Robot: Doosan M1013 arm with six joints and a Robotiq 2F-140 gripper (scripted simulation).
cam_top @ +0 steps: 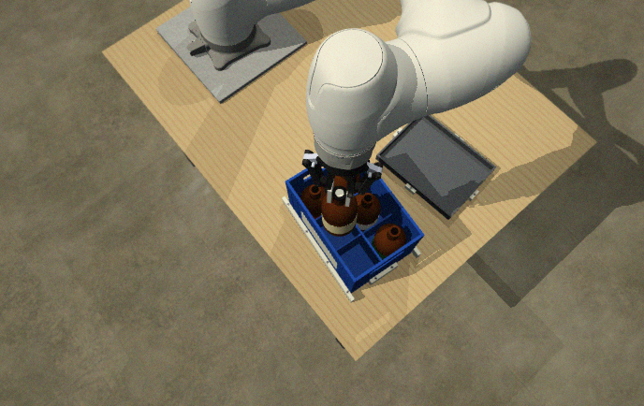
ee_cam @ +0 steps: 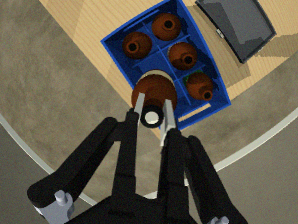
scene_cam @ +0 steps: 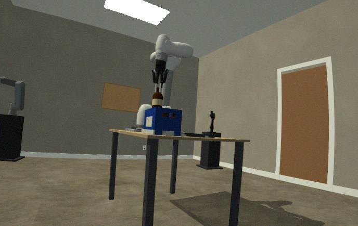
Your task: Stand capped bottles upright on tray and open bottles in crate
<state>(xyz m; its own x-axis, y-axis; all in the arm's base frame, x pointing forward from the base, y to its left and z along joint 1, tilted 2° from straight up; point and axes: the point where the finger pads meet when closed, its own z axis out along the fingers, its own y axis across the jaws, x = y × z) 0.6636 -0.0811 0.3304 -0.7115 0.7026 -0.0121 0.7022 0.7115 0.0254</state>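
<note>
My gripper (cam_top: 339,194) is shut on the neck of a brown capped bottle (cam_top: 339,214) with a white cap and a cream band at its base. It holds the bottle upright, lifted partway out of the blue crate (cam_top: 354,229). In the exterior view the bottle's upper part shows above the crate's top edge (scene_cam: 163,121). In the wrist view the white cap (ee_cam: 152,117) sits between my fingertips. Several other brown bottles (ee_cam: 166,26) stand in the crate's compartments, with dark tops and no white cap. The dark grey tray (cam_top: 435,164) lies flat to the right of the crate, with nothing on it.
The crate stands near the table's front edge, with an unfilled compartment (cam_top: 355,254) at its near end. The arm's grey base plate (cam_top: 231,52) is at the far left corner. My upper arm hangs over the table between base and crate.
</note>
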